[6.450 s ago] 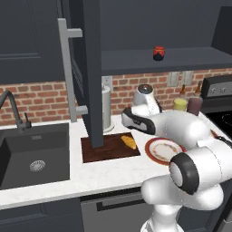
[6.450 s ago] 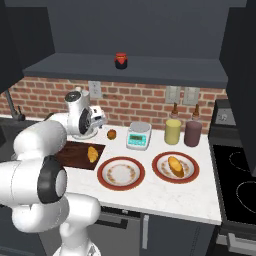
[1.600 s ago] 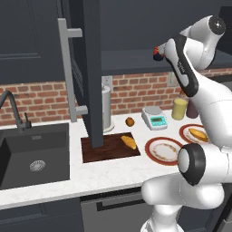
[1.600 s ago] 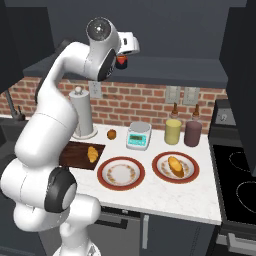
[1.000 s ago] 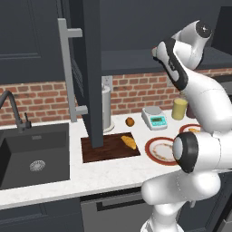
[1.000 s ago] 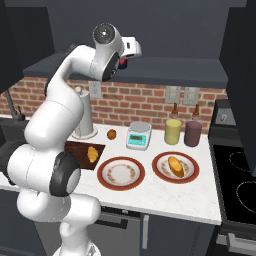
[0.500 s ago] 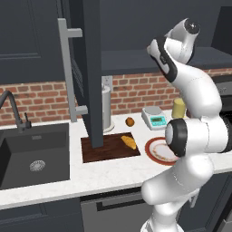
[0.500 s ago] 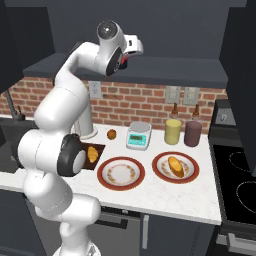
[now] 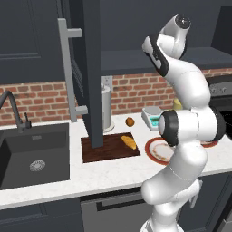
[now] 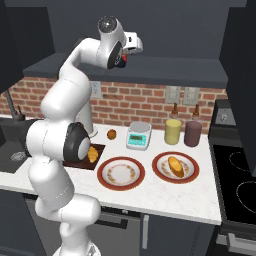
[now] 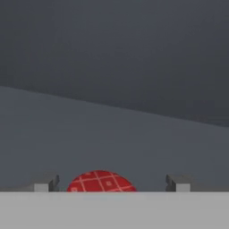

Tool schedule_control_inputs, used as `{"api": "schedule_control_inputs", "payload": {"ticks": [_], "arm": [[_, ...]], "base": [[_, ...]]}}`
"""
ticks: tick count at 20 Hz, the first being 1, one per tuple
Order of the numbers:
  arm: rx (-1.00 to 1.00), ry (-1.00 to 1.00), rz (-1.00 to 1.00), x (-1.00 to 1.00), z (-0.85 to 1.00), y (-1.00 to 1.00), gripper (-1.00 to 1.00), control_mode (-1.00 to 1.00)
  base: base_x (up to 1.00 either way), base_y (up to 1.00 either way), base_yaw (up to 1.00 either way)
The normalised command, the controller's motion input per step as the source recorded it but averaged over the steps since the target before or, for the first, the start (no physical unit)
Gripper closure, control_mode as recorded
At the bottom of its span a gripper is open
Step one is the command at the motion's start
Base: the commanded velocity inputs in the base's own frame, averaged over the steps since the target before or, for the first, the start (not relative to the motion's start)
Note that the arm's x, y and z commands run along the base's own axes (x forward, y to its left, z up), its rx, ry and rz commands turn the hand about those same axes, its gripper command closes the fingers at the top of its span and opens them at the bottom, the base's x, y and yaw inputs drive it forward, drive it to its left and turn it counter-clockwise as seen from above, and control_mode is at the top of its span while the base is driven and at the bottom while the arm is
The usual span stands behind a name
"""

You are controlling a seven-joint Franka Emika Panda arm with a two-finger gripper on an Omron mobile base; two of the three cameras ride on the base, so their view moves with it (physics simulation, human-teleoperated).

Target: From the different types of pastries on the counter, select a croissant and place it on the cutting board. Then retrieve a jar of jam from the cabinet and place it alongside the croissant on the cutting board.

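Containers: two round red-rimmed plates stand on the white marbled tabletop. The left plate holds nothing; the right plate holds a long oval golden pastry, its long axis running from upper left to lower right in the right base view. The open dark charcoal-blue wall cabinet has its shelf across the upper middle of the frame; the small jar of jam with a red checked top sits on that shelf, at the bottom centre of the hand view.

Task items: the curved golden croissant lies on the dark reddish-brown wooden cutting board, centre of the left base view, long axis from upper left to lower right. A small round brown ball pastry sits on the tabletop just behind the board.

Gripper: the two grey fingers stand apart on either side of the jar lid, with a visible gap to each; no contact seen, so open around the jar.

Change: compared with half a second ago, the arm has reached a little further into the cabinet; croissant, plates and board are unchanged.
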Motion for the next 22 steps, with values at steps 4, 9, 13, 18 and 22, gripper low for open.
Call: {"api": "schedule_control_inputs", "payload": {"ticks": [4,9,13,18,22], "arm": [[0.00,0.04,-0.02,0.15,-0.24,0.00,1.00,-1.00],[0.00,0.11,-0.01,0.03,-0.36,0.01,1.00,-1.00],[0.00,0.04,0.00,0.11,-0.16,-0.09,1.00,-1.00],[-0.03,-0.36,0.04,-0.69,0.34,-0.28,1.00,-1.00],[-0.08,-0.56,0.11,-1.00,-0.33,-0.10,1.00,-1.00]], "base": [[0.00,0.00,0.00],[0.00,0.00,0.00],[0.00,0.00,0.00],[0.00,0.00,0.00],[0.00,0.00,0.00]]}}
